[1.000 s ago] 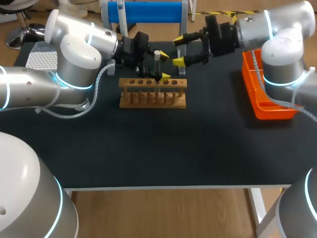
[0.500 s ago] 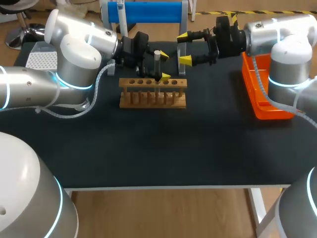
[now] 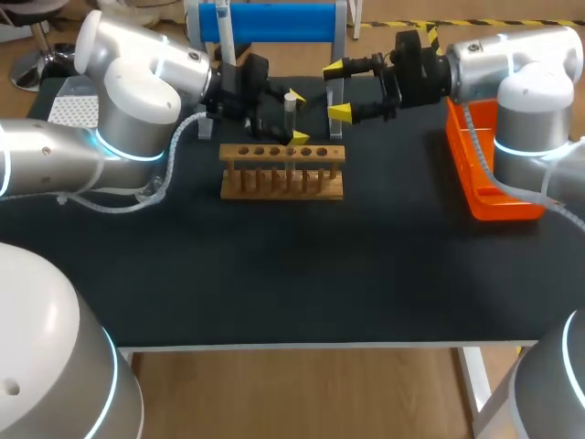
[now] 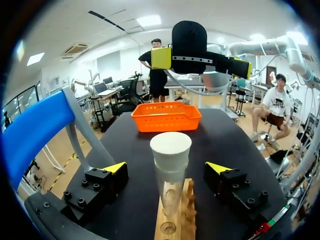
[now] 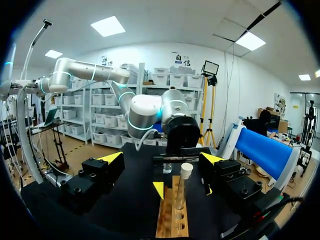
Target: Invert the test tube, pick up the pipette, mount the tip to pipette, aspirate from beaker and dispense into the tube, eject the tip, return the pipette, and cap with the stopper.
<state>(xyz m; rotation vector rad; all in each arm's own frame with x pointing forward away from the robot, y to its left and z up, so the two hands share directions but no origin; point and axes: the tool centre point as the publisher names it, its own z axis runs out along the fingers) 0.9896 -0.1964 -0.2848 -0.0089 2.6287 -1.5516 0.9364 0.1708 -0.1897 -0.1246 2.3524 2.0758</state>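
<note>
A clear test tube with a white stopper [image 3: 290, 103] stands upright in the wooden rack [image 3: 282, 171], near its middle. My left gripper [image 3: 297, 116] is open around the tube's upper part, one yellow tip on each side, neither touching. In the left wrist view the tube [image 4: 170, 155] stands midway between the fingers of my left gripper [image 4: 167, 168], over the rack [image 4: 176, 225]. My right gripper [image 3: 337, 90] hangs open and empty just right of the tube. The right wrist view has the tube [image 5: 184, 185] ahead of my right gripper [image 5: 161, 158]. A pipette [image 3: 224, 26] hangs on the blue stand.
An orange basket [image 3: 494, 178] sits at the table's right edge, under my right arm. The blue stand [image 3: 274, 20] is at the far edge behind the rack. A white tip box [image 3: 73, 112] lies at the far left.
My right gripper has drawn back a little to the right, away from the tube. My left gripper has shifted slightly to the left, still around the tube.
</note>
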